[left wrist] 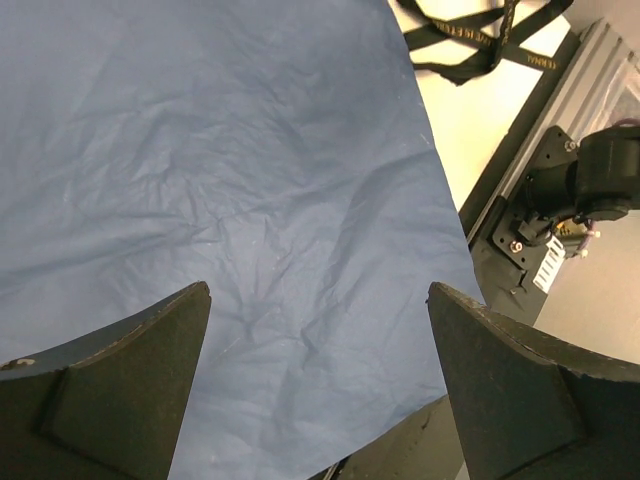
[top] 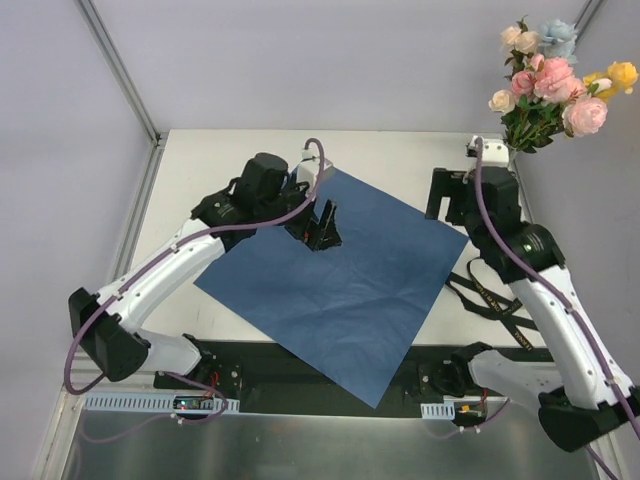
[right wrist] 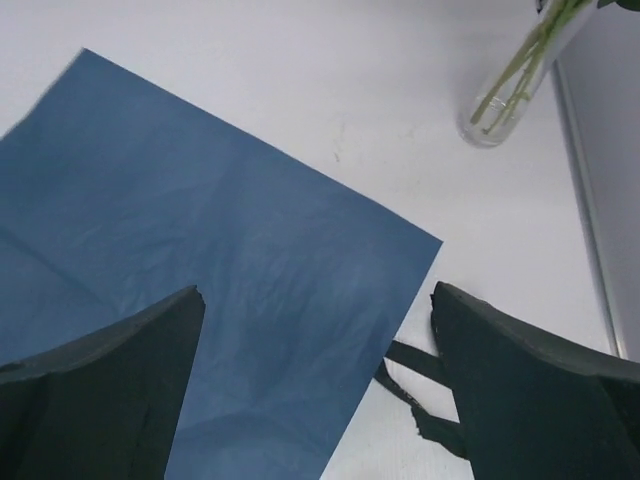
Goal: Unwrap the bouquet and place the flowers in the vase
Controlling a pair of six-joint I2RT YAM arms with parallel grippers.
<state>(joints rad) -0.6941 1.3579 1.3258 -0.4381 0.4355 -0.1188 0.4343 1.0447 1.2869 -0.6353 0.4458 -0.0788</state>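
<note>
Now the creased blue paper sheet [top: 340,290] lies flat under the left gripper [left wrist: 318,300], whose jaws are wide and empty. The pink, cream and yellow flowers [top: 555,80] stand in the slender clear glass vase [right wrist: 500,100], near the right gripper [right wrist: 318,295], likewise spread empty.

White table [top: 250,160]: blue paper sheet [top: 340,280] spread flat mid-surface; black ribbon [left wrist: 500,45] laid toward right edge; glass vase [right wrist: 497,108] stood at far right corner.

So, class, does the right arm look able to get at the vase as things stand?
Probably yes. The right gripper is open and empty, the vase stands just ahead of it with the flowers in it, and nothing shows between them but table.
</note>
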